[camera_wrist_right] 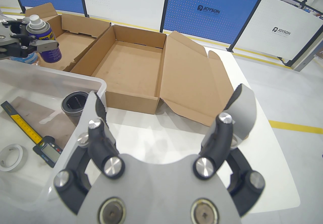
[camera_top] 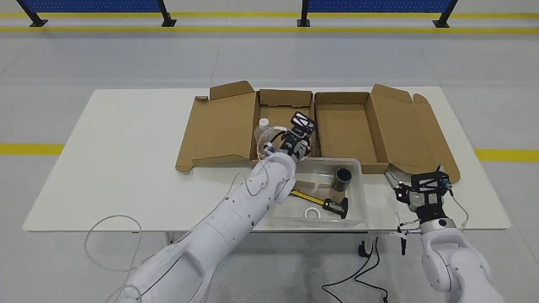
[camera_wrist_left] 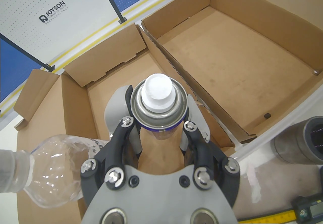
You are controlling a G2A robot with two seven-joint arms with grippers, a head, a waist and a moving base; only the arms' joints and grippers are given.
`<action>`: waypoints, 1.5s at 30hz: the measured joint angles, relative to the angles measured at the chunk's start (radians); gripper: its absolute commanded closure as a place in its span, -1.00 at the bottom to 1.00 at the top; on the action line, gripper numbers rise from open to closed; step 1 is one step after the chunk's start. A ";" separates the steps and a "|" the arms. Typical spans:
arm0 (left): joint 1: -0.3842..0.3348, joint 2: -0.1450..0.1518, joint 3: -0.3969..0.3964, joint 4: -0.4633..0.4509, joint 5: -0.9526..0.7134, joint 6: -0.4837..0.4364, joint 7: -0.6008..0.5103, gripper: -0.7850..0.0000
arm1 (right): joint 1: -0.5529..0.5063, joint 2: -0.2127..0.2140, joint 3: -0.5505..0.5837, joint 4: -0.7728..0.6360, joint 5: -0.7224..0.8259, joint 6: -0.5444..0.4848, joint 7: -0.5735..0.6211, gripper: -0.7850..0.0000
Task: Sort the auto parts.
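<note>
Left gripper (camera_wrist_left: pixel 159 109) was clamped tight on the spray can (camera_wrist_left: pixel 156 99), held over the left cardboard box (camera_wrist_left: pixel 106 63), with the can's body only partly hidden by its fingers. Right gripper (camera_wrist_right: pixel 169 96) sat spread wide beside the plastic bin (camera_wrist_right: pixel 50 76).

The can (camera_wrist_right: pixel 51 51) is blue with a yellow label and white cap. Boxes (camera_top: pixel 341 130) are plain brown, the counter (camera_top: pixel 126 160) white. The caliper (camera_wrist_right: pixel 27 129) is black with a yellow scale; the ring (camera_wrist_right: pixel 11 157) white.
</note>
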 measured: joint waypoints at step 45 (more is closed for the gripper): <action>0.027 -0.033 -0.092 -0.094 0.029 -0.077 0.018 -1.00 | 0.000 0.000 0.000 0.000 0.000 0.000 0.000 -1.00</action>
